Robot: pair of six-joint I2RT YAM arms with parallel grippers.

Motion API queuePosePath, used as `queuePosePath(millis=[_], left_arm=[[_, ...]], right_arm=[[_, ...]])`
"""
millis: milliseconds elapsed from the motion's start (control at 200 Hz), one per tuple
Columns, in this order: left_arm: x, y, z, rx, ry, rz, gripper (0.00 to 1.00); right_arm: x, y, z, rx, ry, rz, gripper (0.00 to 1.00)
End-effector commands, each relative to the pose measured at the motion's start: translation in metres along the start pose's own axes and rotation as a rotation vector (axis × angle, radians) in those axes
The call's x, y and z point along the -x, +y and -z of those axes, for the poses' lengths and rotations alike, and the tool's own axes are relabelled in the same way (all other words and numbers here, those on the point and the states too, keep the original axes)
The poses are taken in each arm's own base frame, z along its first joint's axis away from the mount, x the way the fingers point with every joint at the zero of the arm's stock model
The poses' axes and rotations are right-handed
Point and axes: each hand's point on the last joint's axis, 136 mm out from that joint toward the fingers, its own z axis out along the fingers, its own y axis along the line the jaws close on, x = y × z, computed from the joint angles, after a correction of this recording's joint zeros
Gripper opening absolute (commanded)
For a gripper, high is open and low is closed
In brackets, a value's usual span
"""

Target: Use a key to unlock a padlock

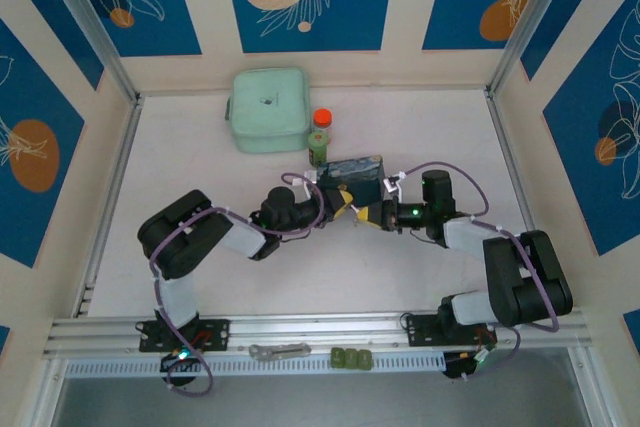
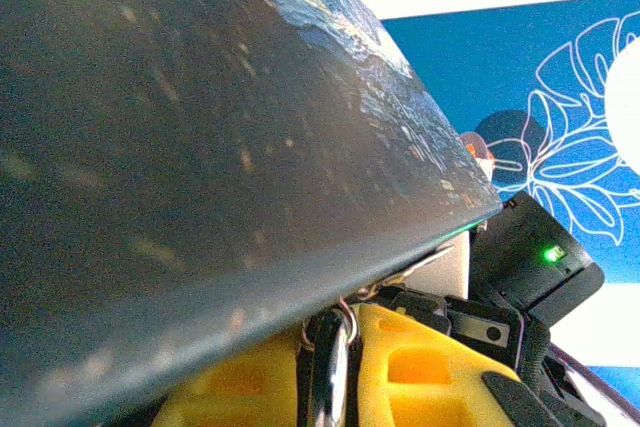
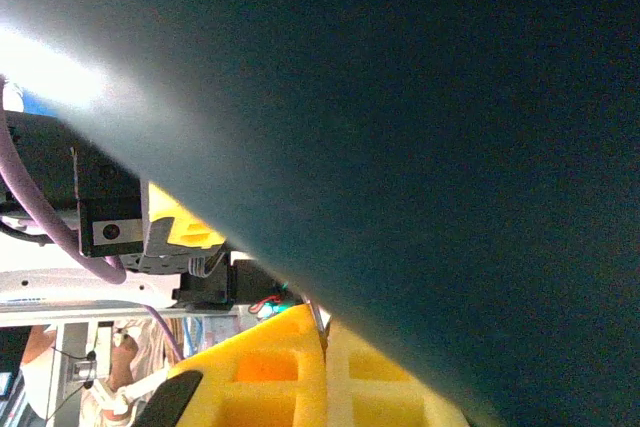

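While I hover by the blue box (image 1: 357, 169) | left gripper (image 2: 330, 379) clamps padlock (image 2: 332, 352), right gripper (image 3: 327, 372) pinches key (image 3: 318, 315) | step: insertion, I judge | next: align key tip; keyhole hidden

The left gripper (image 1: 343, 204) and right gripper (image 1: 366, 213) meet tip to tip at mid-table, so each bars the other's way forward. Just behind them the blue box (image 1: 356, 171) closes the far side. In both wrist views its dark face hangs close over the yellow fingers (image 2: 420, 367), leaving little room above them. A bottle (image 1: 320, 137) stands just beyond the box, with a mint case (image 1: 268, 109) to its left, so the far middle is crowded. Purple cables (image 1: 300, 182) loop over the wrists. The table (image 1: 190, 157) lies bare at the far left, at the far right by the wall, and in the near strip between the two elbows.
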Motion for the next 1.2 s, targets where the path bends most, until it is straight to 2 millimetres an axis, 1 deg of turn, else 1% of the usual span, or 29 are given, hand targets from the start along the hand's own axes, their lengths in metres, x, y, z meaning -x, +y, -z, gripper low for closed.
queuePosePath(millis=[0, 165, 325, 465, 685, 905, 1040, 1195], left_arm=[[-0.005, -0.044, -0.003, -0.136, 0.03, -0.05, 0.0], [-0.005, -0.043, -0.003, -0.139, 0.031, -0.05, 0.0], [-0.007, -0.04, -0.002, -0.143, 0.037, -0.044, 0.0], [-0.01, -0.04, -0.003, -0.158, 0.052, -0.049, 0.0], [-0.013, -0.045, -0.003, -0.185, 0.107, -0.067, 0.0], [-0.016, -0.039, 0.003, -0.203, 0.185, -0.071, 0.0], [-0.012, -0.038, 0.006, -0.202, 0.187, -0.075, 0.0], [-0.008, -0.038, 0.005, -0.203, 0.181, -0.078, 0.0]], right_arm=[[0.007, 0.007, -0.005, -0.004, 0.008, 0.031, 0.0], [0.001, 0.016, -0.007, 0.049, 0.031, 0.052, 0.0], [-0.004, 0.024, -0.005, 0.081, 0.054, 0.067, 0.0], [-0.006, 0.027, -0.003, 0.086, 0.061, 0.072, 0.0], [-0.009, 0.021, 0.002, 0.077, 0.06, 0.055, 0.0], [-0.006, 0.021, 0.01, 0.09, 0.057, 0.05, 0.0], [-0.008, 0.019, 0.01, 0.102, 0.072, 0.038, 0.0], [-0.013, 0.016, 0.008, 0.114, 0.088, 0.015, 0.0]])
